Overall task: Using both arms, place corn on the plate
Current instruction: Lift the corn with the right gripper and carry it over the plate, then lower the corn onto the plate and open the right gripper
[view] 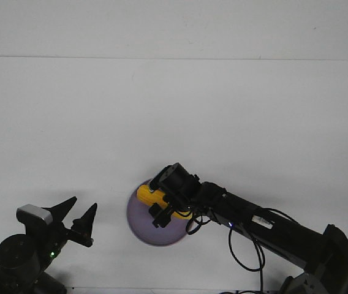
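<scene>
The yellow-orange corn (146, 195) lies crosswise over the lavender plate (138, 225), low and middle in the front view. My right gripper (162, 208) reaches in from the lower right and is open over the cob's middle, with yellow showing on both sides of its fingers. I cannot tell whether the corn rests on the plate or hangs just above it. My left gripper (79, 212) is at the lower left, open and empty, with its two pointed fingers spread. It stands apart from the plate's left rim.
The white table (174, 122) runs back to a far edge against a white wall. The right arm's black links and cables (253, 236) stretch from the lower right corner to the plate. The left arm's base (21, 257) sits at the lower left.
</scene>
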Tool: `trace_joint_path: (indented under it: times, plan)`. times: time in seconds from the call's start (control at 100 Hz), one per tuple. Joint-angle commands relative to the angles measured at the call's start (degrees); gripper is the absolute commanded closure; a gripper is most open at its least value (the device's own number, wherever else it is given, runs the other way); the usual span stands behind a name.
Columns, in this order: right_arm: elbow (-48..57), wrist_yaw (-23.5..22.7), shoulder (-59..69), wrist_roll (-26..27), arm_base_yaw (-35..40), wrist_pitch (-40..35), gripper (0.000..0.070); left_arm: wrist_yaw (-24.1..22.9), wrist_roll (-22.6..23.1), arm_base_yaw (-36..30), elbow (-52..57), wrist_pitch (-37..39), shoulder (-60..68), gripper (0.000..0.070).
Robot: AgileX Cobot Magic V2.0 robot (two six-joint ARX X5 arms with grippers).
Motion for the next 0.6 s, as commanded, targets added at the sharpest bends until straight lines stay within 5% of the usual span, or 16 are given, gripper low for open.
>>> trace_joint_path:
  times: [0.0,0.23,0.59]
  plan:
    - [1.3,-0.1,-1.1,0.4,0.5,0.0,0.0133,-0.1,0.5,-0.3,0.2,0.5,0.2,0.0279]
    - [1.8,2.8,-14.6,-3.1,0.0,1.1,0.0136,-0.2,0.5,-0.3,0.2,0.5,0.2,0.0278]
    - [0.1,24.2,-43.3,-5.2,-0.4,-7.4,0.0137,-0.2,0.5,-0.3,0.2,0.6,0.2,0.0278]
